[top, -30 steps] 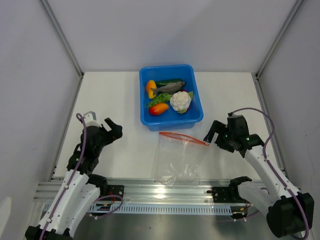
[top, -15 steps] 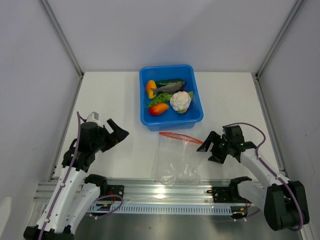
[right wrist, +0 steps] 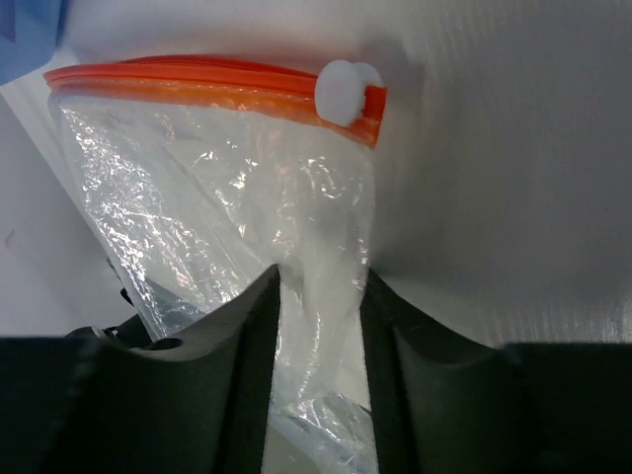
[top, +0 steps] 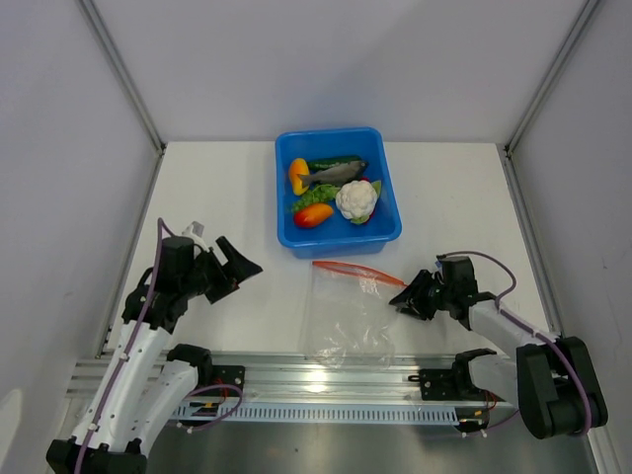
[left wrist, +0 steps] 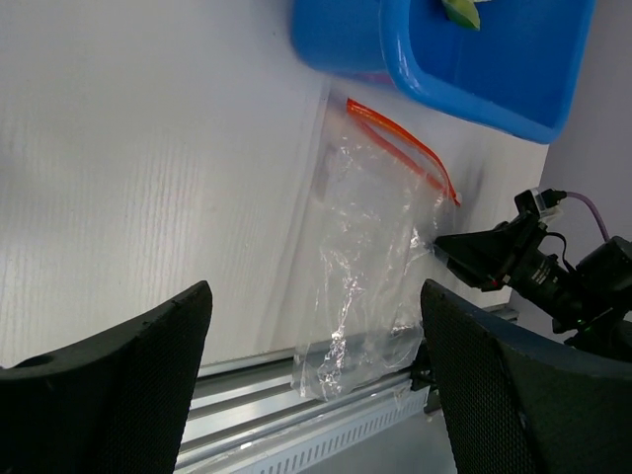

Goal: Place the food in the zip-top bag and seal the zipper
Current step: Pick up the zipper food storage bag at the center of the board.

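Plastic comes first: the zip-top bag (top: pixel 348 318) lies flat close to the worktop's (top: pixel 217 188) near edge, a little right of its middle, with its mouth turned toward the far edge and nothing inside. It is clear, crinkled and glinting, limp enough that it probably needs holding on both sides before anything goes in. The right hand (top: pixel 407 298) sits low at the bag's right side edge, its fingers (right wrist: pixel 247 346) standing narrow with a fold of film between them. Whether they truly pinch it I cannot tell, but the placing reads as a grip meant to pin or lift that side. The left hand (top: pixel 240 263) hovers wide and holds nothing, well apart from the bag toward the left edge, likely ready for the other side. Just beyond, the zipper (top: pixel 355 270) runs thin and red-orange along the mouth, a white slider (right wrist: pixel 344 92) at its right end. Farther on, at the far edge of the worktop, the blue tub (top: pixel 336 243) holds all the food (top: pixel 316 197): grey fish (top: pixel 336 174), white cauliflower (top: pixel 356 200), pepper (top: pixel 298 176), red-orange fruit (top: pixel 313 214).
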{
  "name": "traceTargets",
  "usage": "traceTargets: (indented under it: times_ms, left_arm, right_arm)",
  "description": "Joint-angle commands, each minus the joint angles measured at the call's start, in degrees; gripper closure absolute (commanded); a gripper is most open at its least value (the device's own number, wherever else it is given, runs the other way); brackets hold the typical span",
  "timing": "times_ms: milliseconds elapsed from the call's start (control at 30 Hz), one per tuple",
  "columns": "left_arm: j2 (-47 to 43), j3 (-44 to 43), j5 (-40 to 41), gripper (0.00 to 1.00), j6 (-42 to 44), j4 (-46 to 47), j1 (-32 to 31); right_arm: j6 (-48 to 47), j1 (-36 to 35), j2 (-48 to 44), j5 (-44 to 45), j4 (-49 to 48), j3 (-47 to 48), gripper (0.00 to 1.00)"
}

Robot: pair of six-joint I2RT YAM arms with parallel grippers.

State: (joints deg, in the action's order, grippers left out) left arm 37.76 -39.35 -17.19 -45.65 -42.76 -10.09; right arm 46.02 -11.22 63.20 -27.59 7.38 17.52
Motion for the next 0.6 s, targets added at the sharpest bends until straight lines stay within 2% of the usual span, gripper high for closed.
traceTargets:
  times_ms: [0,33,167,367,567]
  left_arm:
    - [-0.67,-3.18,-2.32,0.13,-0.93,-1.18,0.51]
    - [-0.67,-3.19,-2.41,0.13,-1.19,-1.18,0.51]
    - [0.12,-4.15,-3.02,0.13,-1.29,-2.23,0.51]
    - [2.14,-7.04,-2.67,0.15,-2.43,-6.0,0.51]
    - [7.75,-11.44,-5.39,0.2,-8.13,-12.59,0.51]
  right_arm:
    - [1.09,0.32,0.52,-0.7,-5.97,-0.73,0.66]
    - [0.83,0.33,0.35,-1.23,-5.8,-0.64,0.84]
    - [-3.29,-0.37,-2.28,-2.02,-0.19,1.46,1.0]
    - [-11.91,-4.05,-9.23,-3.16,14.92,8.66,1.0]
    - [-15.51,-11.53,-13.18,-5.01,19.07,16.13,1.0]
